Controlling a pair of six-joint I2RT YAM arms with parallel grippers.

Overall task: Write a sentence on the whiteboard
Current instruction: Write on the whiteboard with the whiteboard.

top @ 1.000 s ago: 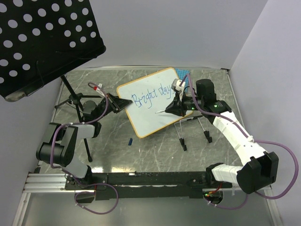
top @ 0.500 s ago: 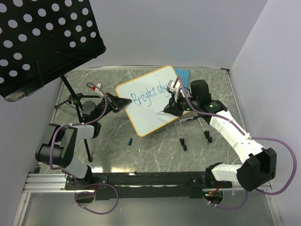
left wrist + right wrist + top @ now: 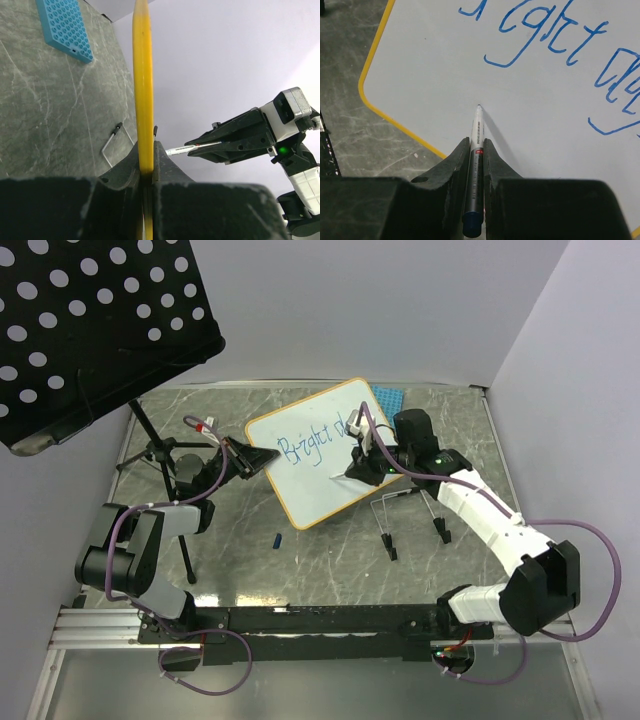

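Note:
The whiteboard (image 3: 312, 480) with its yellow-orange rim is held tilted above the table. My left gripper (image 3: 250, 458) is shut on its left edge; in the left wrist view the rim (image 3: 142, 85) runs edge-on between the jaws of that gripper (image 3: 144, 159). The sentence (image 3: 312, 440) reads "Bright d" in blue, the rest hidden behind my right arm. My right gripper (image 3: 352, 470) is shut on a white and grey marker (image 3: 477, 137). The marker tip meets its shadow on the bare whiteboard (image 3: 430, 75) below the first line of the sentence (image 3: 545, 35).
A black perforated music stand (image 3: 90, 320) hangs over the back left, its tripod (image 3: 160, 455) by my left arm. A wire easel with black feet (image 3: 410, 508) stands under my right arm. A blue studded plate (image 3: 390, 397) lies behind the board. A small blue cap (image 3: 277, 538) lies on the table.
My right gripper has lowered the marker slightly over the blank area below the first line. The board has shifted slightly left.

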